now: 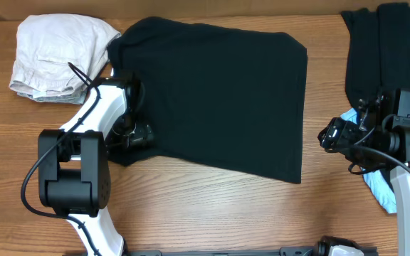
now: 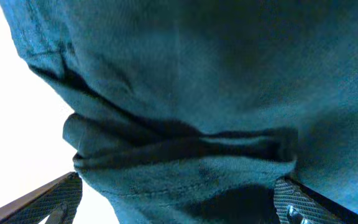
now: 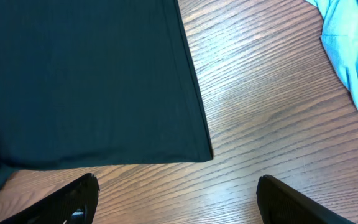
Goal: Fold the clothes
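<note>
Two grippers at a brown wood-grain table point(image 1: 212, 206), both spread wide.

At the left edge of a large, limp black garment point(image 1: 219, 99), the left gripper point(image 1: 142, 134), low against the cloth. Black garment itself spread mostly flat across the middle of the table, its left side rumpled around the gripper.

Seen from the left wrist: left gripper point(image 2: 178, 193) with fingers point(image 2: 55, 200) far apart, a bunched and creased fold of the black garment point(image 2: 216, 81) lying in the gap between them, not pinched. Fabric looking teal there under bright light, a stitched hem along the lower fold.

Off the garment's right edge, over bare wood and apart from the cloth, the right gripper point(image 1: 324, 135).

Seen from the right wrist: right gripper point(image 3: 178, 196) wide open, dark fingers point(image 3: 73, 202) empty, nothing held. Just ahead, the hemmed corner of the black garment point(image 3: 86, 81), flat on the table point(image 3: 260, 124).

Crumpled pale beige fabric garment point(image 1: 55, 57) at the table's far-left corner, right beside the black garment's upper-left corner; touching or not, hard to tell.

Narrow pile of black clothes point(image 1: 376, 50) at the far-right corner. Soft light-blue garment point(image 1: 377, 188) along the right edge beside and below that pile, a part of the light-blue garment point(image 3: 353, 50) also in the upper right of the right wrist view.
</note>
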Tool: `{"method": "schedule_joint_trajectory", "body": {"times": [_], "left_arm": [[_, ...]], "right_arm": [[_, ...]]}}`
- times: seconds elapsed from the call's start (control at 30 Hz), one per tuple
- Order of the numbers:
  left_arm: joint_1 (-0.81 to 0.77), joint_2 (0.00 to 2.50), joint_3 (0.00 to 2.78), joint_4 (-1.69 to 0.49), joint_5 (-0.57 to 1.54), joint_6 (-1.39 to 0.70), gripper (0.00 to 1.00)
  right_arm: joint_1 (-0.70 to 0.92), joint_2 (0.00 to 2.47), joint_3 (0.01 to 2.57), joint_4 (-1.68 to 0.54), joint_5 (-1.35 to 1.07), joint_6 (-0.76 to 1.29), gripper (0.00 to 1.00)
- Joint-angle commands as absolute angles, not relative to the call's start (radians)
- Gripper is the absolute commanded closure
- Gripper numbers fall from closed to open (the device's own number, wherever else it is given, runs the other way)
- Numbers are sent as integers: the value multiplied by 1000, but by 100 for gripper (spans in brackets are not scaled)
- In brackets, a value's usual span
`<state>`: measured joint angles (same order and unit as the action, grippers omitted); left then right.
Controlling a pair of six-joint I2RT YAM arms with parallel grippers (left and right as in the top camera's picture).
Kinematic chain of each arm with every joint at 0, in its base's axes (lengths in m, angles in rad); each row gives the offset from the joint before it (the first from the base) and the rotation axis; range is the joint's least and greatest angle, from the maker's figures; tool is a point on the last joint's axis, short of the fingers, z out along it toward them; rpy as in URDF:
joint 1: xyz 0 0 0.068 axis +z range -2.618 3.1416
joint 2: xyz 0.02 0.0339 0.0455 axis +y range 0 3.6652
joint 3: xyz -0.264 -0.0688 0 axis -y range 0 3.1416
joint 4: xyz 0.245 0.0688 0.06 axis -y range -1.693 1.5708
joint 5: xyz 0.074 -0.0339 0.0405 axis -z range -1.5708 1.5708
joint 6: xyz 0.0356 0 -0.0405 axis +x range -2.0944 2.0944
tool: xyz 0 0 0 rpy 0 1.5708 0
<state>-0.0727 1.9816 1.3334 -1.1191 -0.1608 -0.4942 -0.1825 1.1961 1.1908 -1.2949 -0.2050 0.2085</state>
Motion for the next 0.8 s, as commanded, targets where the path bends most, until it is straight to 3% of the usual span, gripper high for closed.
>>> {"method": "schedule_joint_trajectory", "body": {"times": [0.0, 0.43, 0.47, 0.53, 0.63, 0.67, 0.77], "left_arm": [[-78, 1967, 1328, -1119, -167, -475, 0], [-78, 1967, 1333, -1036, -153, -440, 0], [-78, 1967, 1336, -1032, -141, -418, 8], [-78, 1967, 1356, -1032, -101, -364, 36], [-78, 1967, 1420, -1066, -77, -336, 62], [-78, 1967, 1454, -1082, -77, -336, 96], [-78, 1967, 1536, -1140, -77, -335, 96]], "right_arm": [[-183, 1194, 1198, -1290, -204, 205, 15], [-183, 1194, 1197, -1283, -204, 205, 21], [-183, 1194, 1198, -1283, -204, 205, 21], [-183, 1193, 1198, -1283, -204, 205, 21], [-183, 1193, 1198, -1280, -204, 205, 21], [-183, 1194, 1198, -1279, -204, 205, 21], [-183, 1193, 1198, -1280, -204, 205, 20]]}}
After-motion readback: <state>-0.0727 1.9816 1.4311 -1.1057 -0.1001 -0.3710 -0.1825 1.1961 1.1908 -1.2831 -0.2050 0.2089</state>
